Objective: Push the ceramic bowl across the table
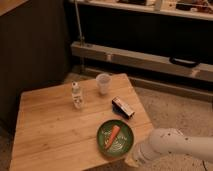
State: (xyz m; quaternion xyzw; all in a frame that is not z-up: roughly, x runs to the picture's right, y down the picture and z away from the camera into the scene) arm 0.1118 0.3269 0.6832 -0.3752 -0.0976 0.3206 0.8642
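A dark-green ceramic bowl [115, 138] sits flat and mouth-up near the front right edge of a wooden table [50, 130]. It is round, so it has no long axis, though the carrot [113, 137] in it lies diagonally from far right to near left. The robot's gripper [131, 161], closed with nothing seen in it, sits low beside the table's front corner, near the bowl. A glancing push could slide the bowl off the edge or into the dark box [123, 107] behind it.

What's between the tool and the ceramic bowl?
Camera view: only a bare strip of table edge. The tool, shut, sits at the table's near right corner, just right of the ceramic bowl.
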